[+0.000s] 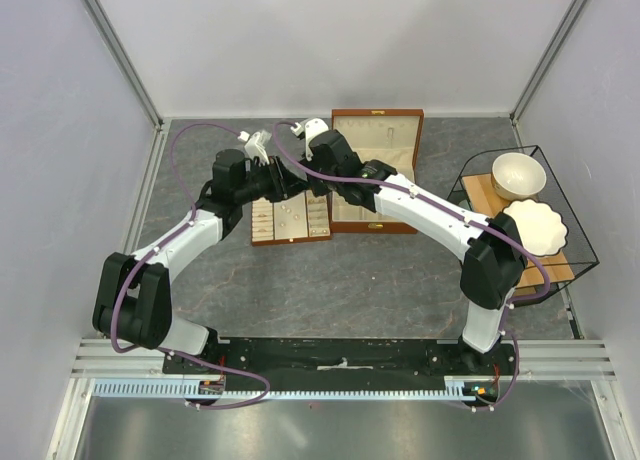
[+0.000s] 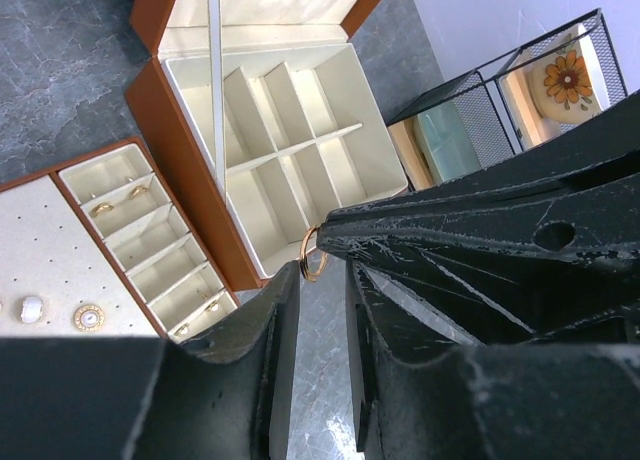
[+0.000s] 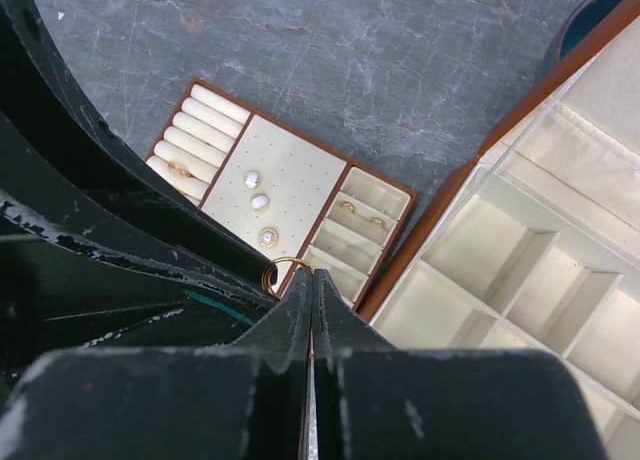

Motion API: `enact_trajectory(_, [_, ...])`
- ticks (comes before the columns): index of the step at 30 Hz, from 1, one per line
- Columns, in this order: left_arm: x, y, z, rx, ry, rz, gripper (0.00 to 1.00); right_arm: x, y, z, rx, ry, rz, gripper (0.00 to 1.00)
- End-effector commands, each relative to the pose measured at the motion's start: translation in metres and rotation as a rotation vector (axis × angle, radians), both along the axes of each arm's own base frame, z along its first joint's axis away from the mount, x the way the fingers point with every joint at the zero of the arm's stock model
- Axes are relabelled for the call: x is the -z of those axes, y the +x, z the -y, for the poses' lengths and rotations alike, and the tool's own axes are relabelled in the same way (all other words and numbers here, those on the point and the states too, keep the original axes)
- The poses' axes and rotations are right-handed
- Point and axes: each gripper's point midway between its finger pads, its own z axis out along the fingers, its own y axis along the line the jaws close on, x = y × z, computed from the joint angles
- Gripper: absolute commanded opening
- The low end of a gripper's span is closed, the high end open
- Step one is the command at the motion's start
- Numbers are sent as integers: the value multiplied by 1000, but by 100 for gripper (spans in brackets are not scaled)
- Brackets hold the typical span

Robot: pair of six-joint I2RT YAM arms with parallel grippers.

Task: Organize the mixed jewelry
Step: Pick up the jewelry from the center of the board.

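Observation:
A thin gold ring from the mixed jewelry is pinched at the tips of my right gripper, which is shut on it. In the left wrist view the ring hangs just beyond my left gripper, whose jaws stand apart around a narrow gap; the ring touches or nearly touches the left fingertip. Both grippers meet above the slotted tray. The tray holds pearl studs, small rings in its side slots and a ring on the rolls.
The brown wooden box stands open beside the tray, and its cream compartments hold nothing. A black wire basket at the right edge holds a cream bowl and a scalloped white dish. Grey stone-patterned tabletop lies in front.

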Motion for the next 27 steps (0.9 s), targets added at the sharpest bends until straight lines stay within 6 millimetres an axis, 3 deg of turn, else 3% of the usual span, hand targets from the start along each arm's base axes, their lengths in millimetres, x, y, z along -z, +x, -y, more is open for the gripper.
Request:
enact_trajectory(1, [-31, 8, 6, 11, -54, 73, 31, -16, 0, -2, 2, 45, 21, 0])
enact_trajectory(7, [-29, 7, 6, 17, -48, 74, 25, -17, 0, -1, 2, 41, 25, 0])
enact_trajectory(21, [-20, 14, 5, 9, -37, 57, 23, -19, -3, -1, -9, 50, 23, 0])
enact_trajectory(27, [-20, 14, 2, 5, -44, 58, 14, -18, -4, 0, -9, 47, 23, 0])
